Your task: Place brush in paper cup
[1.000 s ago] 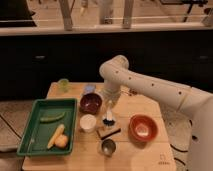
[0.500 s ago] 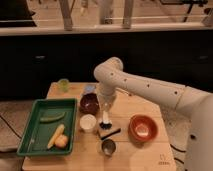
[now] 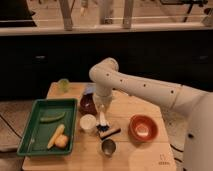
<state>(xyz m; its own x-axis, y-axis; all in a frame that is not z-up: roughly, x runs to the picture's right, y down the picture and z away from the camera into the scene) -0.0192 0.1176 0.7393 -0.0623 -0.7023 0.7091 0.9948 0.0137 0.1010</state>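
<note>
My gripper (image 3: 102, 111) hangs over the middle of the wooden table (image 3: 125, 107), pointing down from the white arm. It is shut on the brush (image 3: 102, 120), whose pale handle hangs upright below the fingers. The brush's lower end is just above the table, right beside the paper cup (image 3: 88, 122), a small white cup standing immediately to the left. The brush is outside the cup, close to its right rim.
A dark bowl (image 3: 88, 103) sits behind the paper cup. A tan block with a black edge (image 3: 109, 132) lies just right of the brush. A metal cup (image 3: 108, 147), an orange bowl (image 3: 141, 127), a green cup (image 3: 63, 85) and a green tray (image 3: 35, 131) with food stand around.
The arm has swung left, carrying the brush to a spot beside the paper cup's right rim.
</note>
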